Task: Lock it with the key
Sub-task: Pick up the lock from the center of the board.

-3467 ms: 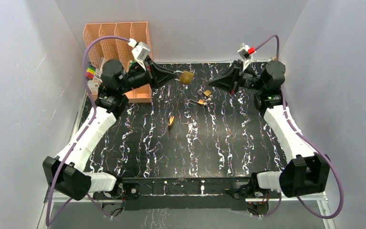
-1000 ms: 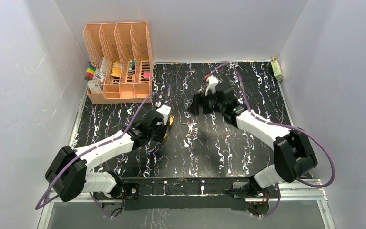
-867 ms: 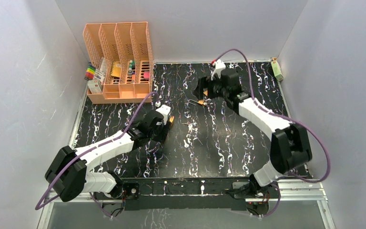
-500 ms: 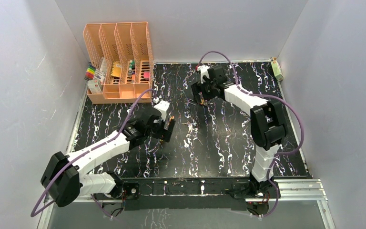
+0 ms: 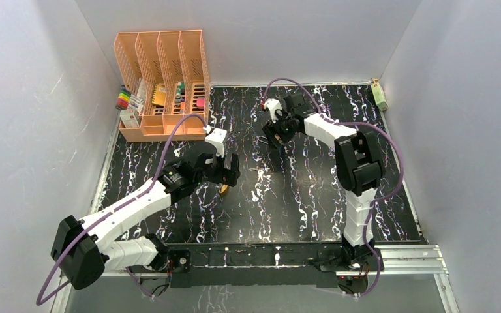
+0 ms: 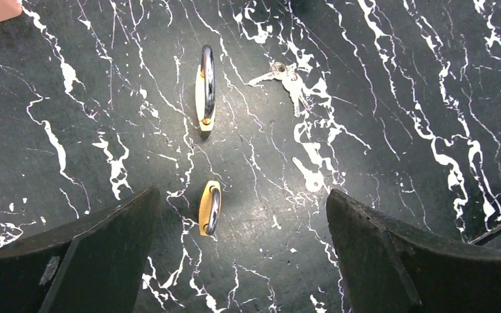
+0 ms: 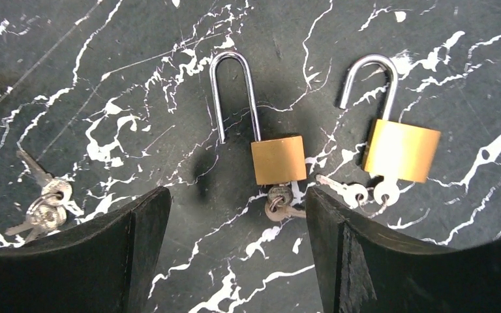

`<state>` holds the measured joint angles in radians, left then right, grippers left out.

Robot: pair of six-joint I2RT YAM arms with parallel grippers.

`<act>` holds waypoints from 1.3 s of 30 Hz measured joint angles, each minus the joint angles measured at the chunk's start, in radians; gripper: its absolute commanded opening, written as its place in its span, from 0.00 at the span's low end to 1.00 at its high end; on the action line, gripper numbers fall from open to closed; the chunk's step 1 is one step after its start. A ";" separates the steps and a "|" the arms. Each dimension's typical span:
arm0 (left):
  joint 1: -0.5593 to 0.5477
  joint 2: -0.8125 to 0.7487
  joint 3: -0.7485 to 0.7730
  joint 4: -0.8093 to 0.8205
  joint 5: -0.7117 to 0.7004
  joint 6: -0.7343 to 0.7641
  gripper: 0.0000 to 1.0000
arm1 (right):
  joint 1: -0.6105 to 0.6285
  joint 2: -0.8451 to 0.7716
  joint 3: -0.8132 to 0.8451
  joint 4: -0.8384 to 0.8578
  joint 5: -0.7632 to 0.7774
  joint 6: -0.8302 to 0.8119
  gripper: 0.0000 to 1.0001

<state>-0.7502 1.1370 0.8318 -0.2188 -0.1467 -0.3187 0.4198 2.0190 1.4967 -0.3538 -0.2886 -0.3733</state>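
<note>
The black marbled table [image 5: 313,195] is carrying everything. An orange file rack [image 5: 160,65] is standing at its far left corner, well apart from both pincers.

The left pincer [image 6: 242,193] is hanging wide open and gripping nothing. A small padlock [image 6: 209,208] is resting on edge just inside its gap, nearer one finger. An edge-on padlock [image 6: 204,91] is lying further ahead, and a loose key [image 6: 310,177] is lying just ahead of the other finger.

The right pincer [image 7: 236,192] is also gaping at full spread, empty, and hovering straight over the keyed locks. This makes the right arm look much the better placed for the locking.

The long-shackle padlock [image 7: 277,158] is lying flat within the right pincer's gap, its brass body just beside one finger. Its shackle is standing open and pointing away from the wrist. Its long axis is running square across the line on which the fingers close.

A wide padlock [image 7: 401,150] is lying beyond that same finger, outside the gap, also unlocked and tilting slightly. A key bunch [image 7: 42,205] is lying out past the opposite finger.

Smallest of all, the inserted key [image 7: 279,203] seems to be sitting in the long-shackle body's end, facing the wrist.
</note>
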 measured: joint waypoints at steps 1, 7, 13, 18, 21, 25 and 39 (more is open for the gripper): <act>0.000 0.000 0.000 0.005 0.000 -0.004 0.98 | -0.002 0.012 0.000 0.002 -0.008 -0.013 0.83; 0.000 0.012 0.015 0.032 -0.005 -0.018 0.98 | -0.018 0.068 -0.001 0.045 -0.058 -0.055 0.81; 0.000 0.018 0.030 0.061 -0.017 -0.024 0.98 | -0.028 0.106 0.019 0.077 -0.079 -0.083 0.72; 0.000 0.018 0.032 0.063 -0.032 -0.023 0.98 | -0.033 0.119 0.031 0.096 -0.079 -0.094 0.62; 0.000 0.018 0.032 0.062 -0.039 -0.022 0.98 | -0.033 0.119 0.025 0.110 -0.073 -0.102 0.51; 0.000 0.018 0.032 0.061 -0.048 -0.018 0.98 | -0.034 0.119 0.025 0.115 -0.053 -0.109 0.34; 0.003 0.044 0.157 0.058 0.043 0.056 0.98 | -0.027 -0.096 -0.206 0.145 -0.042 0.055 0.00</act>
<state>-0.7471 1.1812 0.9890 -0.1604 -0.1036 -0.2630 0.3927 1.9228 1.2907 -0.2089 -0.3309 -0.3180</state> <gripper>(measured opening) 0.983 0.407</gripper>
